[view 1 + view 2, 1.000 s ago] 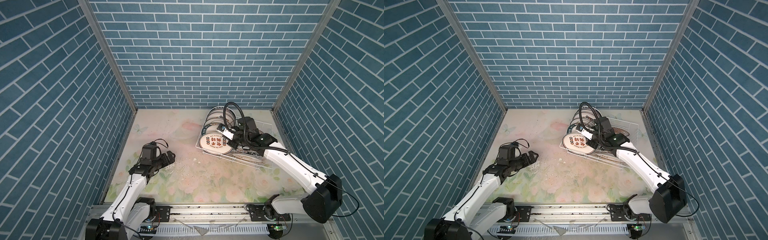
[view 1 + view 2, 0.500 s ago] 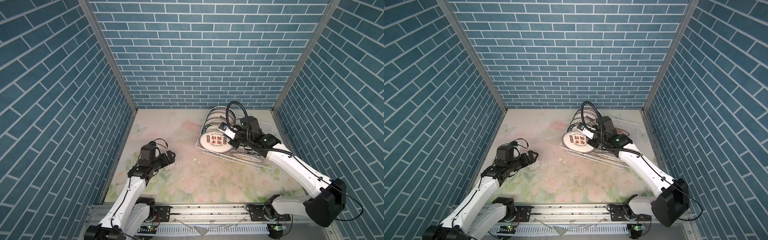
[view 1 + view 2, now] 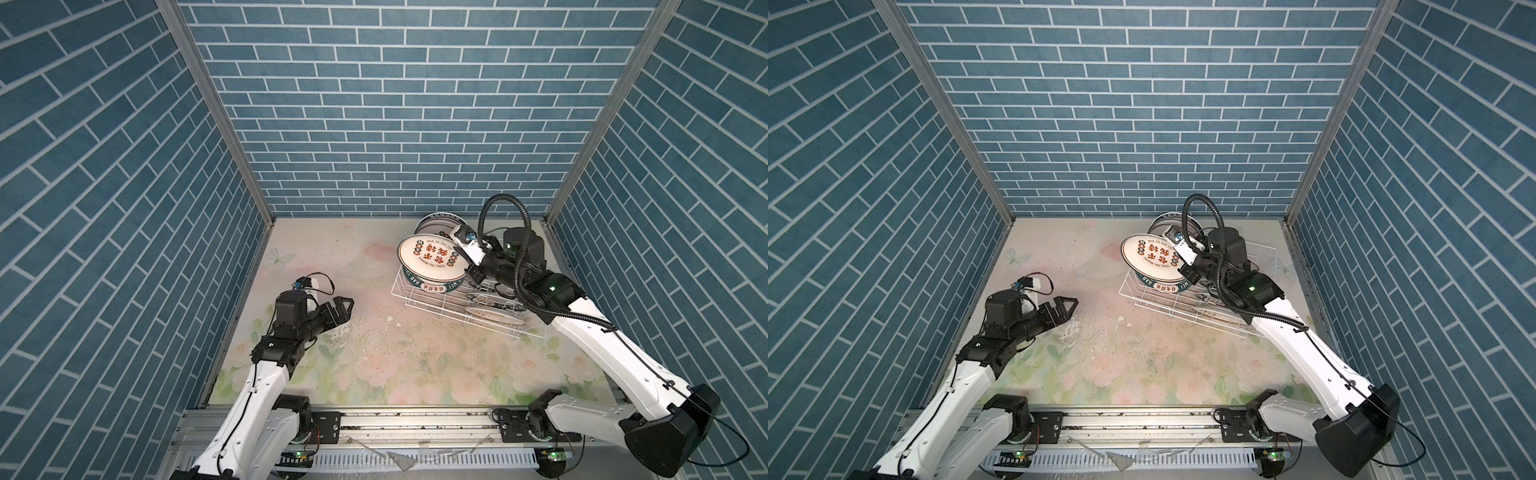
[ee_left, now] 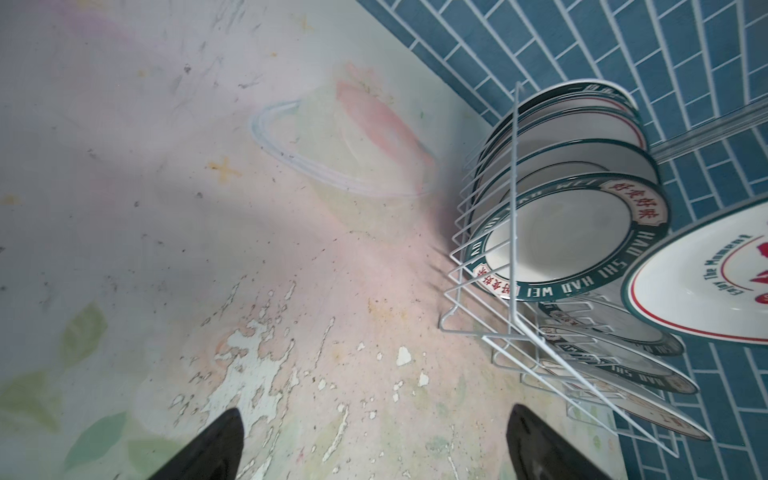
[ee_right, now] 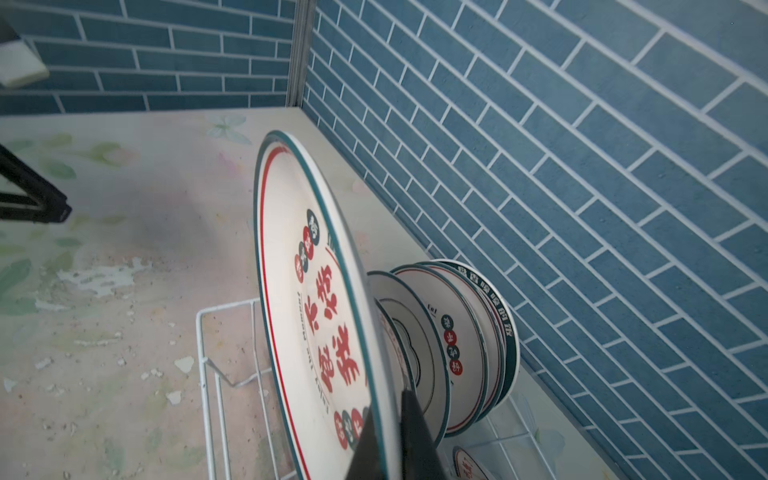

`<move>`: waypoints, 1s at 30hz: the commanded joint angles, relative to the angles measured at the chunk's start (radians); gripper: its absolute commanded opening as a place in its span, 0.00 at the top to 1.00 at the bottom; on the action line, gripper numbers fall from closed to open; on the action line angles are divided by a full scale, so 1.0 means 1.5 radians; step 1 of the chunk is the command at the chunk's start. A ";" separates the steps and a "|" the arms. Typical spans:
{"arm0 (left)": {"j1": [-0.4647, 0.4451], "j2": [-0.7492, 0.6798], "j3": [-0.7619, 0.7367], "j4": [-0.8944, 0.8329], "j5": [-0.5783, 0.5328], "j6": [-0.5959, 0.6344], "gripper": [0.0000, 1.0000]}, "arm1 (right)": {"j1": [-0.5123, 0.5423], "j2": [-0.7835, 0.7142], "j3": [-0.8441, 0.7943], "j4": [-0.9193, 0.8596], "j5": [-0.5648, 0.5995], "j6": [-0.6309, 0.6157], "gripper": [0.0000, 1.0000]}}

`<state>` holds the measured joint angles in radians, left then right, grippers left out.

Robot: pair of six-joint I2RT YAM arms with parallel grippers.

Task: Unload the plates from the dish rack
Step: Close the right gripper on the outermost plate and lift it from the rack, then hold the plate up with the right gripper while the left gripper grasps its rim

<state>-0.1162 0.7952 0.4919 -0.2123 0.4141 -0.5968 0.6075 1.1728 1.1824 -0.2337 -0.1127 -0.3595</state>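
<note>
Blue brick-patterned walls (image 3: 395, 124) enclose a worn floral tabletop (image 3: 415, 361) on three sides.

1. Dish rack: the rectangular white wire rack (image 3: 432, 305) sits at about 2 o'clock on the tabletop, near the back corner.
2. Held plate: the right gripper (image 5: 388, 419) is clamped on the rim of a large round white ceramic plate with red characters and a thin green edge (image 3: 430, 257). One finger lies on each face. In both top views the plate is tilted face-up over the rack's 9 o'clock end. Whether it touches the plate beneath cannot be determined.
3. Remaining plates: a row of white green-rimmed plates stands on edge (image 3: 436, 224) at the rack's 12 o'clock end. Several more lie nearly flat (image 3: 490, 309) toward its 4 o'clock end.
4. Left gripper (image 3: 341, 308): its jaws are spread wide and hold nothing. It is low over the tabletop at about 9 o'clock, well apart from the rack.
</note>
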 commanded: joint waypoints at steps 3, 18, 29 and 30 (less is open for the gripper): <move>-0.003 -0.001 0.022 0.085 0.057 -0.022 0.01 | -0.003 -0.004 0.032 0.119 -0.004 0.263 1.00; -0.004 0.044 0.031 0.345 0.178 -0.097 0.01 | -0.005 0.170 0.033 0.301 -0.160 0.692 1.00; -0.004 0.142 0.037 0.448 0.183 -0.111 0.05 | 0.012 0.265 0.007 0.443 -0.241 0.840 1.00; -0.004 0.149 0.038 0.457 0.181 -0.115 0.06 | 0.017 0.269 0.005 0.446 -0.241 0.842 1.00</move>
<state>-0.1184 1.0050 0.5285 0.3756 0.6716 -0.7563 0.6159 1.5749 1.1824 0.3023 -0.4282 0.8162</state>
